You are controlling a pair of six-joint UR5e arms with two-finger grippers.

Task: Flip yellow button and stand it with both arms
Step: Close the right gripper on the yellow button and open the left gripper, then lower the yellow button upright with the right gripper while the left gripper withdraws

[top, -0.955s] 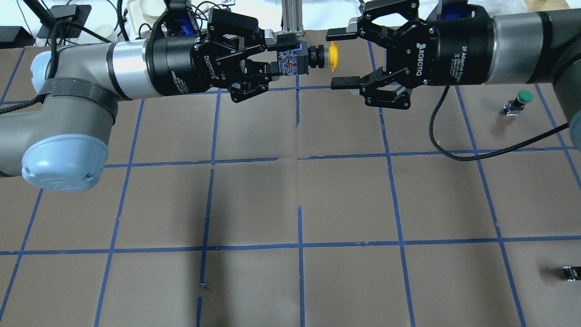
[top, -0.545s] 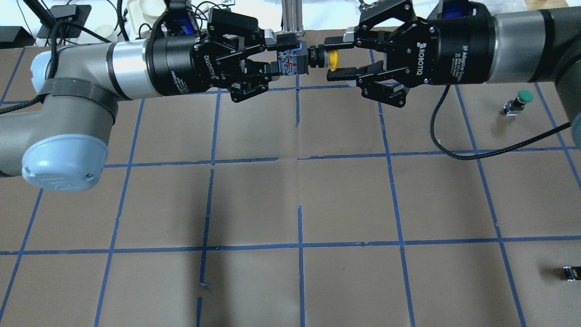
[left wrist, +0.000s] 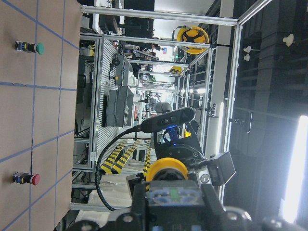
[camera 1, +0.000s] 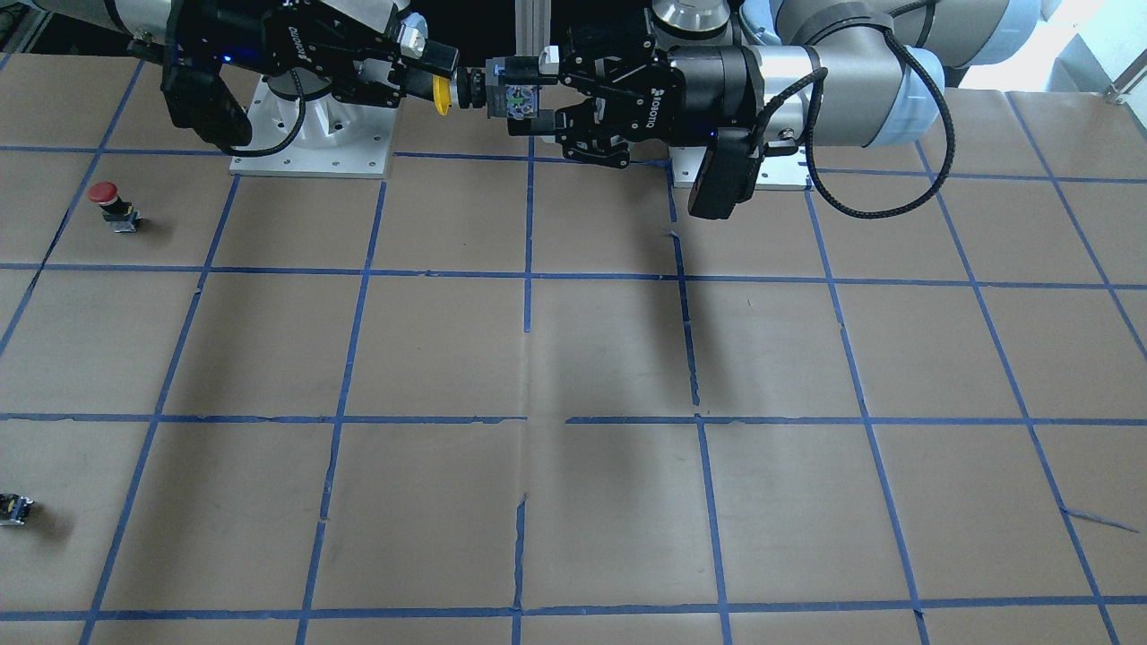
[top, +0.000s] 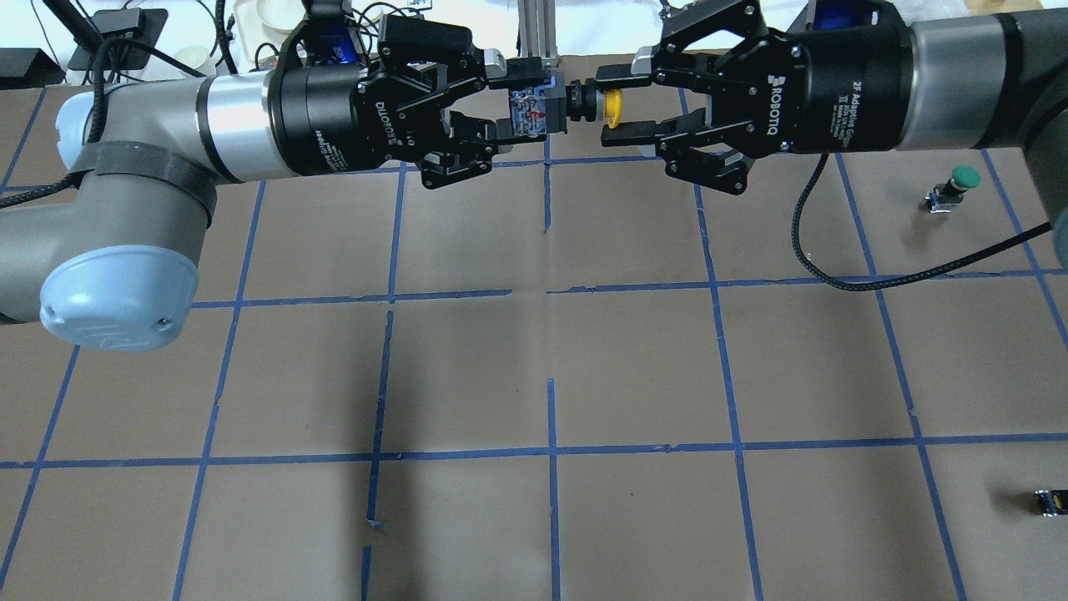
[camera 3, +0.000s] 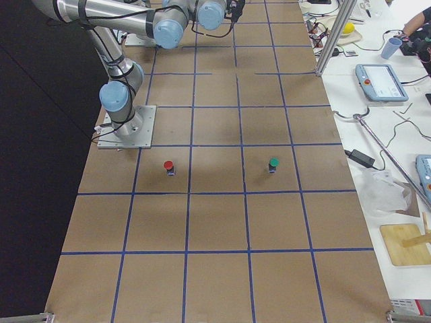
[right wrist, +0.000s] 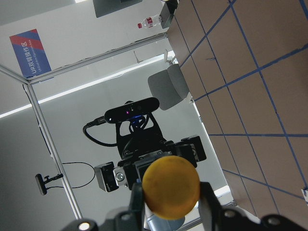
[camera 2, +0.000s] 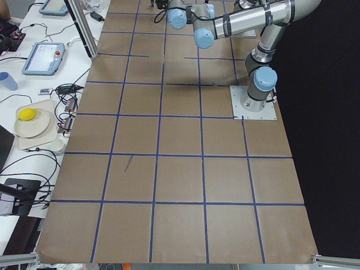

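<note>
The yellow button (top: 612,107) hangs horizontally in the air over the far middle of the table, its cap pointing toward the right arm. My left gripper (top: 527,104) is starting to open around its black-and-silver switch body. My right gripper (top: 607,107) is shut on the yellow cap, one finger on each side. The front-facing view shows the button (camera 1: 440,95) between the left gripper (camera 1: 518,97) and the right gripper (camera 1: 439,85). The left wrist view shows the cap (left wrist: 166,168) beyond the body. The right wrist view shows the cap face (right wrist: 171,185) between its fingers.
A green-capped button (top: 959,184) stands at the right of the table. A red-capped button (camera 1: 107,197) stands near the right arm's base. In the top view only its dark body shows, at the right edge. The brown table (top: 551,367) bears a blue tape grid.
My right gripper has closed its fingers on the yellow cap. My left gripper has begun to let go of the switch body and barely moved.
</note>
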